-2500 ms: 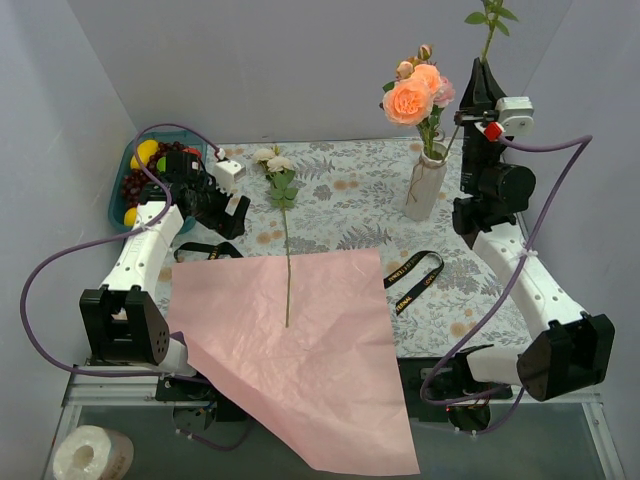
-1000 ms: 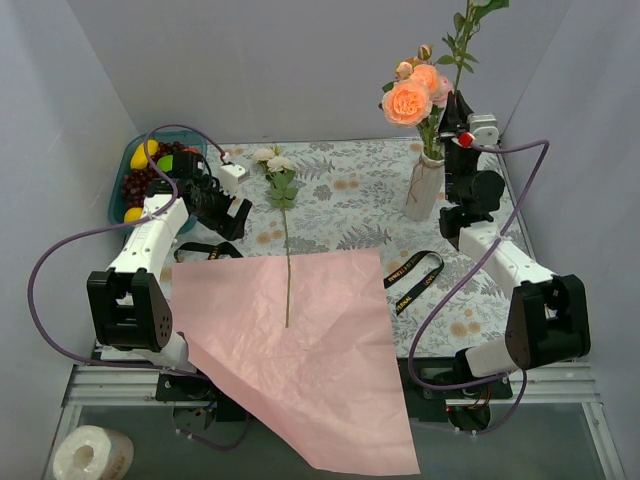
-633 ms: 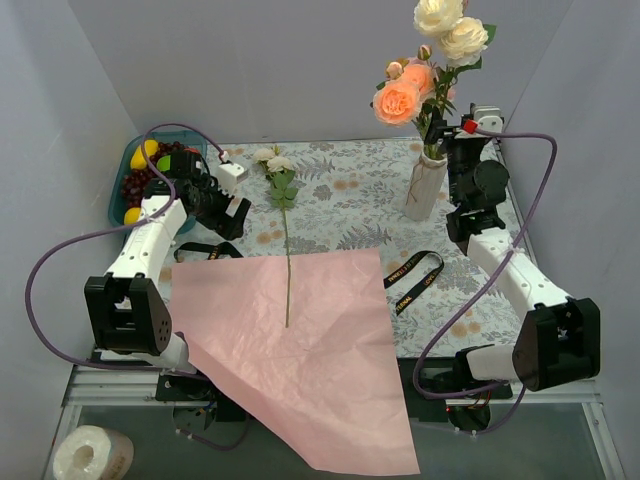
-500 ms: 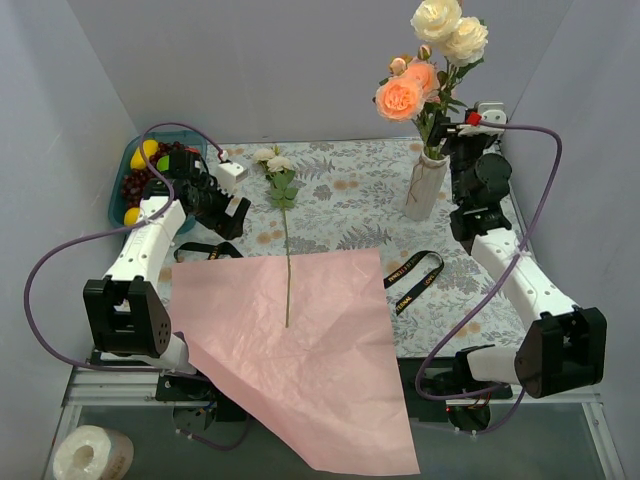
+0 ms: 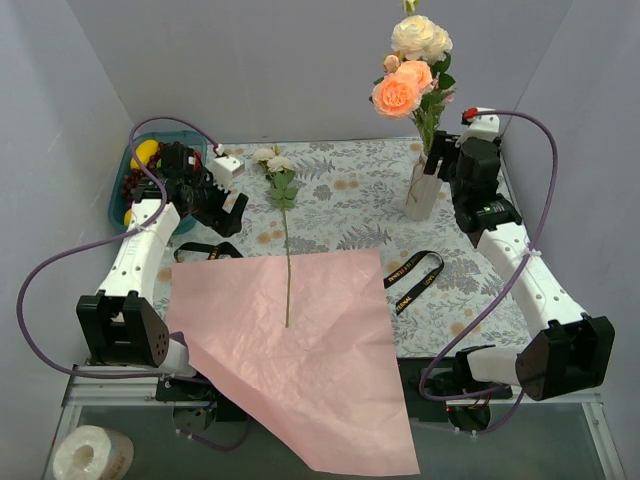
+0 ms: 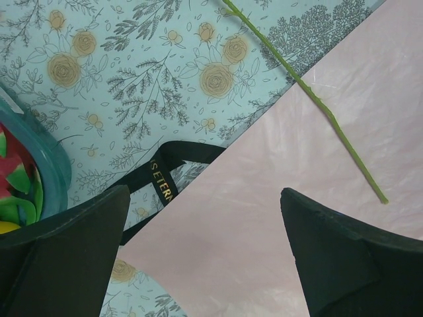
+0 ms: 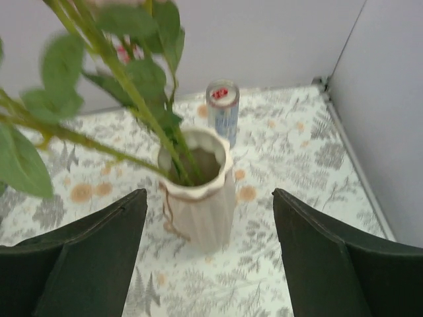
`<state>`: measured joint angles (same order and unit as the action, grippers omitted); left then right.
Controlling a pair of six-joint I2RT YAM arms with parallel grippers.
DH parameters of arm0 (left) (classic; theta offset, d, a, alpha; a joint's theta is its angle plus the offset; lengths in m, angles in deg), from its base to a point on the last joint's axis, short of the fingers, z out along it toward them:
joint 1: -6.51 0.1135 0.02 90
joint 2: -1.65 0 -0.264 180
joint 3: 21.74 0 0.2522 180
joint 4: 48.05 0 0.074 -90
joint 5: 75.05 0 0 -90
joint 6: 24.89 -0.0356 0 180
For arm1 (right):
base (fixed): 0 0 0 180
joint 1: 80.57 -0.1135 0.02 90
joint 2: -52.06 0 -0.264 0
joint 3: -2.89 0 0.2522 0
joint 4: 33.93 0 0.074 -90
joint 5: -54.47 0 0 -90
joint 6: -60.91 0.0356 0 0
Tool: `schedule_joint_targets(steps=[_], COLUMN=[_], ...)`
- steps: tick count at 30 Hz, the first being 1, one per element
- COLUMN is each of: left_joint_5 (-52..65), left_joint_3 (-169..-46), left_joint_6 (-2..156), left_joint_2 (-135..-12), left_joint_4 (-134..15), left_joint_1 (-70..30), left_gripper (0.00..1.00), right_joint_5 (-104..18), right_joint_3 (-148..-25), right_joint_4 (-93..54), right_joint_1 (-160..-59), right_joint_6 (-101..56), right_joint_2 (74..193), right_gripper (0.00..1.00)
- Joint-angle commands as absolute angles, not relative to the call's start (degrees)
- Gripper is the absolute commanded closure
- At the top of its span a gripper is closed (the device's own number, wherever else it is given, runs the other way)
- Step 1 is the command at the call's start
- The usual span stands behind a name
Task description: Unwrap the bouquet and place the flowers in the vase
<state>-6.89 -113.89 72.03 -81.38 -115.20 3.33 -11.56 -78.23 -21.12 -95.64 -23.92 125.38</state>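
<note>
**Right gripper [image 7: 209, 195] spread wide and empty beside the vase [image 5: 422, 190] — left gripper [image 6: 205, 198] even wider, holding nothing.**
The vase stands near the table's [image 5: 350, 190] far right corner with roses [image 5: 405, 80] inside. One white rose [image 5: 287, 240] lies mid-table, its stem end on the pink paper [image 5: 290, 370] — light and whippy, probably best pinched mid-stem.

Floral table [image 5: 340, 190]: vase [image 5: 422, 192], pink paper [image 5: 300, 370], ribbon [image 5: 412, 277], flower [image 5: 286, 240].

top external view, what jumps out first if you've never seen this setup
The big pink paper sheet dominates, spread near centre and overhanging the table toward the arms, with one white-rose stem lying partly on it. Next comes the cream vase at far right, holding peach and white roses.
</note>
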Motion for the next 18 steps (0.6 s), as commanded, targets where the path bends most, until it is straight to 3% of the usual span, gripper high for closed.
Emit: schedule_joint_targets(steps=[1, 10, 18], left_joint_5=[-8.2, -9.0, -10.0], left_joint_3=[-116.4, -117.2, -115.5], left_joint_6=[72.1, 73.5, 76.8], left_joint_2=[-76.8, -75.5, -75.2], left_joint_4=[-116.7, -117.3, -115.3], left_joint_1=[3.1, 3.1, 3.1], left_gripper=[0.02, 0.02, 0.02], right_joint_5=[-14.0, -16.0, -4.6], right_joint_3=[-70.4, -64.8, -63.4], right_joint_4=[-17.1, -14.9, -13.8], right_joint_1=[-95.6, -99.0, -123.4], right_joint_6=[-16.5, -14.5, -13.3], right_joint_2=[118.6, 104.5, 108.1], right_gripper=[0.16, 0.21, 0.22])
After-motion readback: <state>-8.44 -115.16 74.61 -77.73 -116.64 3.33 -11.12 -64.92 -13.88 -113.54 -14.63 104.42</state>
